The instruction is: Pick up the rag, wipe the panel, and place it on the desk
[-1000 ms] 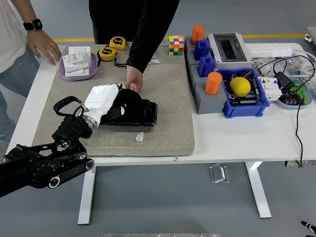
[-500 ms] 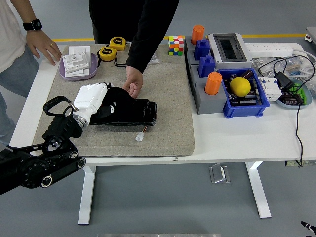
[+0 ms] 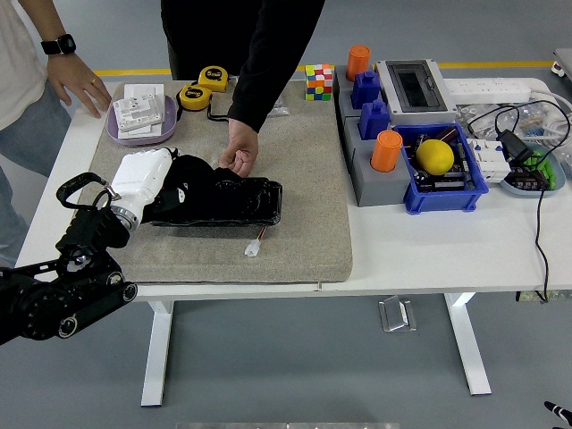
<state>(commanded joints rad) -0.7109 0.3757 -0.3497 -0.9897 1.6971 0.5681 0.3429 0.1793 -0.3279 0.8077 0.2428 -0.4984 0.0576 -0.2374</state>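
Soft crumpled black rag sits on the left end of the glossy black rectangular panel, on the coarse beige felt mat covering the white desk. Left hand, white shell, presses down on the rag; finger state can't be told. It has slid left since a second ago. Person's hand steadies the panel's far edge.

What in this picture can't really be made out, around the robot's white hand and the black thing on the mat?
- Head view: the left hand has its fingers sunk in the black rag; their grip is hidden.
- The black rectangular panel is partly covered by the rag and a person's hand.
- The small white connector on the grey felt mat is too small to identify.
- The right arm is out of frame.
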